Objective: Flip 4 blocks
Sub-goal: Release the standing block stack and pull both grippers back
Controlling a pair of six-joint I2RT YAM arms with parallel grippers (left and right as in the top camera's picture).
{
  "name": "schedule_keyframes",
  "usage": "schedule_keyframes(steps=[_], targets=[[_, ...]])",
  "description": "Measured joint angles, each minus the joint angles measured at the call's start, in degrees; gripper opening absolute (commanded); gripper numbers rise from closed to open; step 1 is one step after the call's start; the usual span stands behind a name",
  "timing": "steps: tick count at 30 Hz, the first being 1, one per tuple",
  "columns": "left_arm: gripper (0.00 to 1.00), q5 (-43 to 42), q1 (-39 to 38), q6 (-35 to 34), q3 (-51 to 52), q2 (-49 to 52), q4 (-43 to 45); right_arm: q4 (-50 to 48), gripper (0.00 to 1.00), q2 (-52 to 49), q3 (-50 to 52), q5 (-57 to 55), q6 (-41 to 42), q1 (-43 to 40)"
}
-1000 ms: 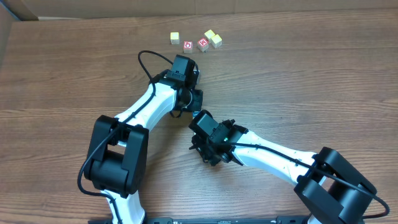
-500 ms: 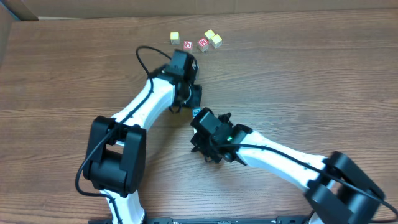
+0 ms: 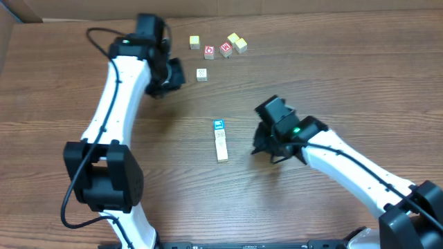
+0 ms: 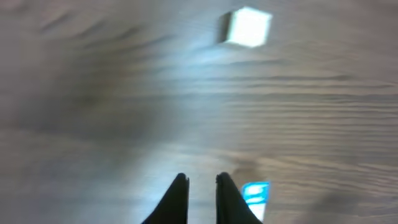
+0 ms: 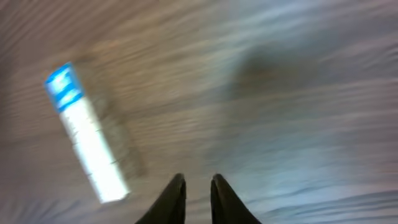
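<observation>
Several blocks lie end to end in a short row [image 3: 221, 142] at the table's middle. The far one has a blue face [image 3: 219, 125]; the others look pale. The row shows blurred in the right wrist view [image 5: 88, 152], and its blue end shows in the left wrist view [image 4: 255, 192]. My left gripper [image 3: 175, 72] hovers at the back left, well away from the row, its fingers [image 4: 202, 179] slightly apart and empty. My right gripper [image 3: 260, 147] sits to the right of the row, its fingers [image 5: 198, 179] slightly apart with nothing between them.
A white dotted cube [image 3: 201, 74] [image 4: 247, 27] lies just right of my left gripper. Farther back lies a cluster of two red-faced cubes [image 3: 209, 50] [image 3: 225, 49] and yellow cubes [image 3: 194, 42] [image 3: 237, 42]. A cardboard edge [image 3: 14, 10] borders the back.
Both arms have pulled away from the middle, the left up and to the left, the right to the right. The row of blocks now lies uncovered. Both pairs of fingers have parted slightly.
</observation>
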State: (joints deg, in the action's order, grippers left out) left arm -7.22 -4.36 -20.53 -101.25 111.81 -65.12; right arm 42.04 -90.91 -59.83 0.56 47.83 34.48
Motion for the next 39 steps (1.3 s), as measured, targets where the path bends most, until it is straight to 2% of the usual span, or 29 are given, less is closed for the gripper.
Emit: schedule_keyframes(steps=[1, 2, 3, 4, 7, 9, 10, 12, 20, 21, 22, 23, 36, 37, 39], targets=[[0.5, 0.61, 0.83, -0.39, 0.0, 0.0, -1.27, 0.37, 0.2, 0.0, 0.0, -0.68, -1.14, -0.83], [0.65, 1.33, 1.49, -0.85, 0.0, 0.0, -2.19, 0.63, 0.3, 0.0, 0.0, -1.6, -2.51, -1.73], [0.81, 2.4, 2.34, -1.05, 0.0, 0.0, -3.58, 0.68, 0.34, 0.0, 0.0, -1.97, -2.89, -1.99], [0.88, 3.21, 2.8, -1.36, 0.0, 0.0, -4.44, 0.66, 0.38, 0.0, 0.0, -2.43, -3.96, -2.25], [0.94, 4.68, 3.45, -1.7, 0.7, 0.0, -5.77, 0.68, 0.63, 0.0, 0.0, -3.19, -5.68, -2.36], [1.0, 5.09, 3.43, -1.75, 1.7, 0.0, -5.68, 0.61, 0.82, 0.0, 0.0, -3.56, -6.16, -2.29], [1.0, 5.25, 3.41, -1.66, 2.45, 0.0, -5.57, 0.57, 0.93, 0.0, 0.0, -3.69, -7.04, -2.25], [1.0, 5.53, 3.32, -1.81, 3.78, 0.0, -5.2, 0.55, 1.0, 0.0, 0.0, -3.78, -8.74, -2.25], [0.98, 5.81, 3.32, -1.79, 5.84, 0.02, -4.44, 0.57, 1.0, 0.0, 0.0, -3.93, -16.87, -2.23], [0.86, 5.79, 3.32, -1.79, 5.84, 0.02, -4.42, 0.59, 1.0, 0.0, 0.0, -3.96, -17.29, -2.23], [0.38, 5.79, 3.32, -1.84, 5.86, 0.02, -4.35, 0.57, 1.0, 0.0, 0.0, -3.96, -17.7, -2.25], [0.04, 5.79, 3.32, -1.68, 5.88, 0.02, -4.35, 0.59, 1.0, 0.0, 0.0, -3.93, -17.99, -2.23], [0.04, 4.28, 3.32, 0.66, 5.99, 0.02, -4.96, -2.12, 1.0, 0.0, 0.0, -4.02, -19.34, -2.25], [0.14, 4.0, 3.32, 1.03, 5.99, 0.02, -4.96, -2.51, 1.0, 0.0, 0.0, -4.09, -19.37, -2.25], [0.44, 3.54, 3.32, 1.75, 5.99, 0.02, -4.96, -3.26, 1.0, 0.0, 0.0, -4.46, -19.34, -2.25]])
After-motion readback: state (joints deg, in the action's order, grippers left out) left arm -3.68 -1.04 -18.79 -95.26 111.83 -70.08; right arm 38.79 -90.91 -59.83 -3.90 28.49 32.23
